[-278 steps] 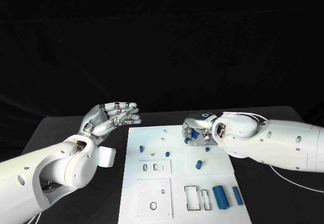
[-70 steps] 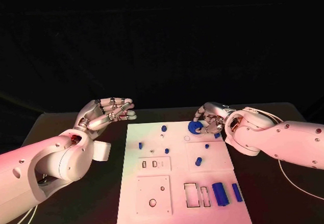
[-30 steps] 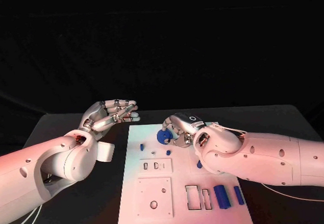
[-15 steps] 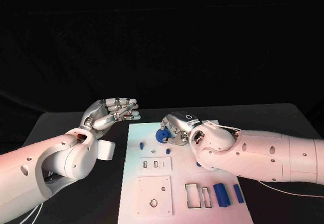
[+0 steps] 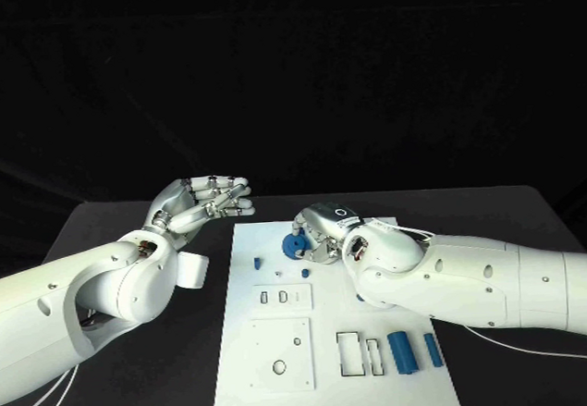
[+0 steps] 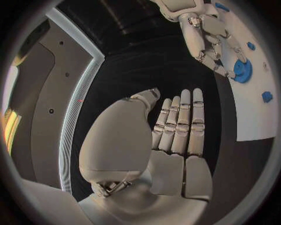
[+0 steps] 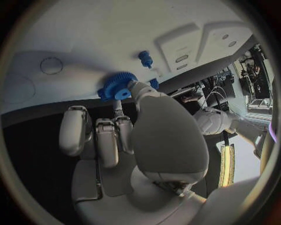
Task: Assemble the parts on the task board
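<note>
The bench (image 5: pixel 143 360) lay dark under the white task board (image 5: pixel 338 386), whose near end was cut off by the picture's bottom edge. The right arm crossed the board from about four o'clock and hid much of its right half, including most of a small blue part at its elbow side. The right robot hand (image 5: pixel 325 231) sat over the board's far end, at roughly twelve o'clock from the board's middle, pinching a blue gear (image 5: pixel 296 246) between thumb and fingers; in the right wrist view the gear (image 7: pixel 117 86) sat right at the white surface, though whether it touched could not be told. The left robot hand (image 5: pixel 203 203) hovered off the board's far left corner, at about ten o'clock, fingers held out nearly straight around nothing. Two blue bars (image 5: pixel 412 351) lay side by side near the board's right edge at four o'clock, beside two narrow slots. One small blue peg (image 5: pixel 257 262) stood left of the gear, another in front of it.

Compared with half a second earlier, both robot hands and the gear had barely shifted; a second before that, the gear was in almost the same spot.
</note>
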### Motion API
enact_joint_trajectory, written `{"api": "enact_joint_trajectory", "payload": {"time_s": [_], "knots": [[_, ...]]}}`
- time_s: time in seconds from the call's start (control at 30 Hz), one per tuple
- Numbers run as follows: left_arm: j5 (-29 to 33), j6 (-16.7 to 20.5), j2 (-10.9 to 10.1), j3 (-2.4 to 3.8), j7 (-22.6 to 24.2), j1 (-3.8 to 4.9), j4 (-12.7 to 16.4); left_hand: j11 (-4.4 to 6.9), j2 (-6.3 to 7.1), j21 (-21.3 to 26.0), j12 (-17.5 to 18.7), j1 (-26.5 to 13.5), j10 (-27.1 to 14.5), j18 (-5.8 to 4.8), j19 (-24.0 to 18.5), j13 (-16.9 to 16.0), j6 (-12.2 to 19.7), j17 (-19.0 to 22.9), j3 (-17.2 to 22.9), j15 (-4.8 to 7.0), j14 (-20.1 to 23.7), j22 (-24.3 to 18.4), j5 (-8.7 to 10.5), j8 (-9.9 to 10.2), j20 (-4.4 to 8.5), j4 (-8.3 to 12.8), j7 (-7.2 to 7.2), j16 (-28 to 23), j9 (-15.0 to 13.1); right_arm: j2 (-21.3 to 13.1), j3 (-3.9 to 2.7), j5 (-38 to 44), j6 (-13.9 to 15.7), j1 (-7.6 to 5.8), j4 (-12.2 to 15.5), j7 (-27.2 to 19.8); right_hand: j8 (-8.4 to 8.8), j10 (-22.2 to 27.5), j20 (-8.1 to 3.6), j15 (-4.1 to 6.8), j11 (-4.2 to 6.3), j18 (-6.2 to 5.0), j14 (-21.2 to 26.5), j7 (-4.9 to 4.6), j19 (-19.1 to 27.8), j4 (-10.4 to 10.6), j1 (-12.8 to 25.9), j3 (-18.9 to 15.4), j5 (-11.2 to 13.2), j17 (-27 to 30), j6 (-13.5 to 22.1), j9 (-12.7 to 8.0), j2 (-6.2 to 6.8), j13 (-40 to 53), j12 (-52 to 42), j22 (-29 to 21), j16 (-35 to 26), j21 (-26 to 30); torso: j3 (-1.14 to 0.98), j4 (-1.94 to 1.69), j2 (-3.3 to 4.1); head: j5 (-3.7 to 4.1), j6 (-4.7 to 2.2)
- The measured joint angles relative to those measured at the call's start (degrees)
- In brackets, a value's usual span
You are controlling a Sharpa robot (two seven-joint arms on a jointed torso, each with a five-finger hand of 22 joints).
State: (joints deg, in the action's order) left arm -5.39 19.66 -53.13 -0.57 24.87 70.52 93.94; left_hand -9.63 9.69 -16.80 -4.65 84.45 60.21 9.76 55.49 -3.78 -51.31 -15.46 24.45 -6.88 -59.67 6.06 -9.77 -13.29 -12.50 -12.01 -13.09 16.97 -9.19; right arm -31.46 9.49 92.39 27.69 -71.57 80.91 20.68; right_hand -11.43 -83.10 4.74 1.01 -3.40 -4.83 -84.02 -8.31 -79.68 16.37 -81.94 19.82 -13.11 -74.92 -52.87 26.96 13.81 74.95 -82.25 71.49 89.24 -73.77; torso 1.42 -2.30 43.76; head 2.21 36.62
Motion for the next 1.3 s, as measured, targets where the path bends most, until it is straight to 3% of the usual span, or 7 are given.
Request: {"api": "enact_joint_trajectory", "payload": {"time_s": [0.17, 0.3, 0.5, 0.6, 0.73, 0.9, 1.3], "knots": [[0.0, -0.02, -0.03, 0.0, -0.01, 0.0, 0.0, 0.0, 0.0, 0.0, 0.0, 0.0, 0.0, 0.0, 0.0, 0.0, 0.0, -0.05, 0.0, 0.0, 0.0, 0.0, 0.0, 0.0, 0.0, 0.0, 0.0, 0.0, 0.0, 0.03, 0.05, -0.1, -0.34, 0.08, -0.05, -0.04, 1.59, 0.62, 0.78, -0.68, -0.62, -0.01, -0.08, -0.74, -0.21, 0.06, 2.41, -1.58, -0.11, 0.0, 2.07, -0.57, 1.24, -0.01, 0.51, -0.06, 0.0, 0.44, 0.0, 0.04, -0.01, -0.09, -0.08], [0.0, -0.04, -0.04, 0.0, -0.02, 0.0, 0.0, 0.0, 0.0, 0.0, 0.0, 0.0, 0.0, 0.0, 0.0, 0.0, 0.0, -0.05, 0.0, 0.0, 0.0, 0.0, 0.0, 0.0, 0.0, 0.0, 0.0, 0.0, 0.0, -0.04, 0.07, -0.21, -0.57, 0.15, 0.16, -0.2, 2.2, 0.82, 1.01, -1.01, -0.81, -0.01, 0.0, -1.09, -0.03, 0.06, 3.01, -6.21, -0.11, 0.0, 2.93, -0.6, 0.73, -0.01, 0.52, 0.13, 0.0, 0.44, 0.0, 0.07, -0.01, -0.09, -0.1], [0.0, -0.07, -0.1, 0.0, -0.04, 0.0, -0.02, 0.0, 0.0, 0.0, 0.0, 0.0, 0.0, 0.0, 0.0, 0.0, 0.0, -0.04, 0.0, 0.0, 0.0, 0.0, 0.0, 0.0, 0.0, 0.0, 0.0, 0.0, 0.0, -0.59, 0.07, -0.35, -0.6, 0.14, 0.63, -0.38, 2.22, 0.81, 1.22, -1.01, -0.81, 0.0, 0.0, -1.17, -0.23, 0.16, 3.16, -8.01, -0.11, 0.01, 3.01, -0.56, 0.42, -0.01, 0.52, 0.32, 0.0, 0.44, -0.03, 0.09, -0.01, -0.1, -0.06], [0.0, -0.08, -0.11, 0.0, -0.05, 0.0, -0.02, 0.0, 0.0, 0.0, 0.0, 0.0, 0.0, 0.0, 0.0, 0.0, 0.0, -0.04, 0.0, 0.0, 0.0, 0.01, 0.0, 0.0, 0.0, 0.0, 0.0, 0.0, 0.0, -1.03, 0.06, -0.49, -0.51, 0.14, 0.96, -0.49, 2.22, 0.81, 1.22, -1.01, -0.81, -0.01, 0.0, -1.17, -0.23, 0.26, 3.37, -9.18, -0.11, 0.01, 3.01, -0.46, -0.12, -0.01, 0.52, 0.49, 0.0, 0.44, -0.04, 0.09, -0.01, -0.14, -0.09], [0.0, -0.09, -0.16, 0.0, -0.07, 0.0, -0.02, 0.0, 0.0, 0.0, 0.0, 0.0, 0.0, 0.0, 0.0, 0.0, 0.0, -0.04, 0.0, 0.0, 0.0, 0.01, 0.0, 0.0, 0.0, 0.0, 0.0, 0.0, 0.0, -1.71, 0.06, -0.97, -0.44, 0.14, 1.59, -0.65, 2.25, 0.58, 1.42, -1.01, -1.05, -0.01, 0.0, -0.86, -0.44, 0.44, 6.13, -11.79, -0.1, 0.01, 2.7, -0.18, -2.82, -0.01, 0.16, 1.17, 0.24, 0.22, -0.06, 0.09, -0.01, -0.14, -0.14], [0.0, -0.1, -0.19, 0.0, -0.09, 0.0, -0.04, 0.0, 0.0, 0.0, 0.0, 0.0, 0.0, 0.0, 0.0, 0.0, 0.0, -0.04, 0.0, 0.0, 0.0, 0.01, 0.0, 0.0, 0.0, 0.0, 0.0, 0.0, 0.0, -2.14, 0.04, -2.1, -0.63, 0.14, 1.85, -0.79, 2.25, -0.13, 1.39, -1.01, -0.91, 0.0, 0.0, -0.87, -0.46, 0.42, 10.14, -12.27, -0.11, 0.01, 2.08, 0.04, -4.69, -0.02, -0.46, 1.72, 0.24, -0.13, -0.06, 0.11, -0.01, -0.16, -0.11], [0.0, -0.18, -0.24, 0.0, -0.13, 0.0, -0.05, 0.0, 0.0, 0.0, 0.15, 0.0, 0.0, 0.0, 0.0, 0.0, 0.32, -0.17, 0.15, -0.2, 0.2, -0.05, 0.0, 0.0, 0.0, 0.16, 0.1, -0.2, 0.0, -2.68, -0.18, -4.9, -2.25, -0.11, 1.85, -1.45, 2.26, -0.66, 1.21, -1.01, -0.82, -0.02, 0.0, -0.55, -1.48, 0.38, 12.88, -12.3, -0.1, -0.03, 1.78, 0.21, -6.27, -0.03, -1.72, 3.18, 0.5, -1.29, -0.04, 0.07, 0.03, -0.05, 0.01]]}}
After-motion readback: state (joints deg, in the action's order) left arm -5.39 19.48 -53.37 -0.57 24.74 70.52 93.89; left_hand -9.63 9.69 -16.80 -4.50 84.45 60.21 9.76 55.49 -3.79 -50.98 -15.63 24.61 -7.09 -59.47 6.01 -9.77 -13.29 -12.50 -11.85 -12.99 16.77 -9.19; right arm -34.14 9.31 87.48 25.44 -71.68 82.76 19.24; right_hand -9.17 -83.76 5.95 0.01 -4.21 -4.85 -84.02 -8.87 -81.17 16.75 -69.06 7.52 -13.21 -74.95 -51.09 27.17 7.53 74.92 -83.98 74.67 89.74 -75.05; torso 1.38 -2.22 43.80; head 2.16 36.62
